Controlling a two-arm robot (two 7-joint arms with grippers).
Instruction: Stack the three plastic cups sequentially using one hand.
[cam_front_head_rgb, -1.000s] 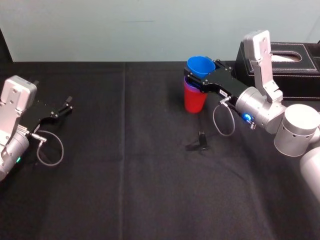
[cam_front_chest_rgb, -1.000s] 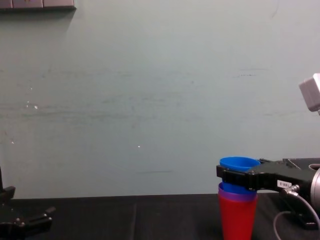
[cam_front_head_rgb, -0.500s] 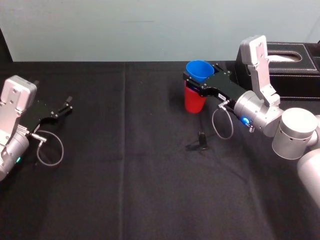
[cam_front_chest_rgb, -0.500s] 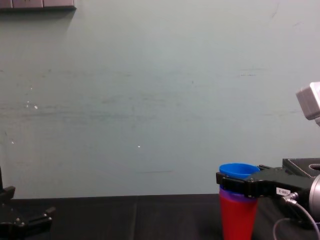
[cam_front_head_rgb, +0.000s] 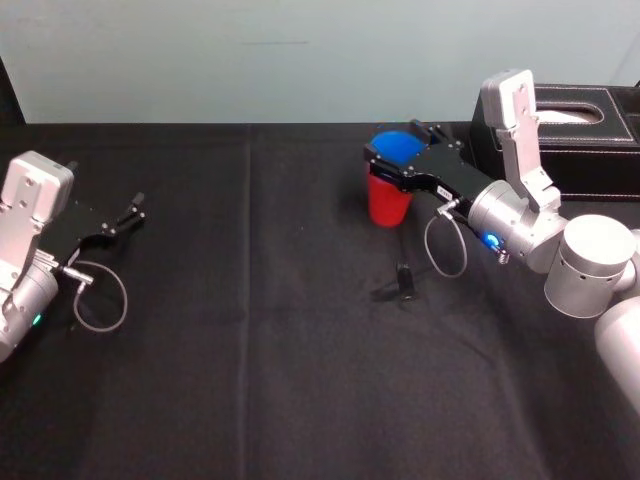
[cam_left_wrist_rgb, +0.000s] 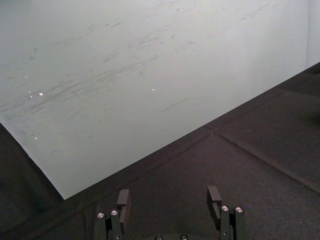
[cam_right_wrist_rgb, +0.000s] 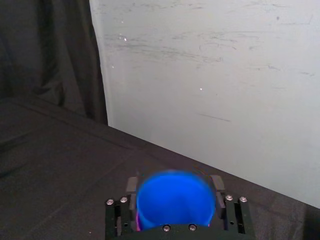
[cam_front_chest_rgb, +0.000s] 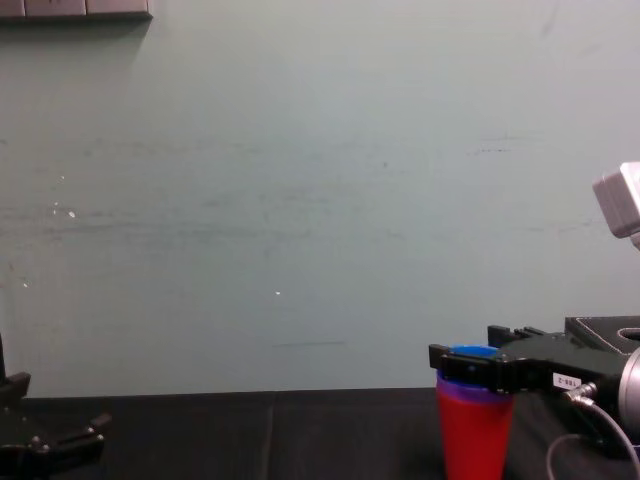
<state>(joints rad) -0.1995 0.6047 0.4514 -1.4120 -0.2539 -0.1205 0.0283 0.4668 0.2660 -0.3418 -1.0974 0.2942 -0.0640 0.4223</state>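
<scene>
The red cup (cam_front_head_rgb: 388, 205) stands upright on the black cloth at the back, right of centre. The blue cup (cam_front_head_rgb: 396, 148) sits nested deep in it, with only its rim above the red one (cam_front_chest_rgb: 475, 440). A thin purple edge of the purple cup (cam_front_chest_rgb: 474, 387) shows between them. My right gripper (cam_front_head_rgb: 393, 142) reaches in from the right, its fingers standing on either side of the blue cup's rim (cam_right_wrist_rgb: 175, 200), slightly apart from it, open. My left gripper (cam_front_head_rgb: 125, 215) rests parked at the far left, open and empty (cam_left_wrist_rgb: 170, 197).
A black box (cam_front_head_rgb: 590, 130) with a white tissue opening stands behind my right arm at the back right. A small black object (cam_front_head_rgb: 403, 281) lies on the cloth in front of the cups. A pale wall rises behind the table's back edge.
The blue cup has dropped from above the stack down into it. My right gripper lowered with it, then its fingers spread off the rim. The left arm has not moved.
</scene>
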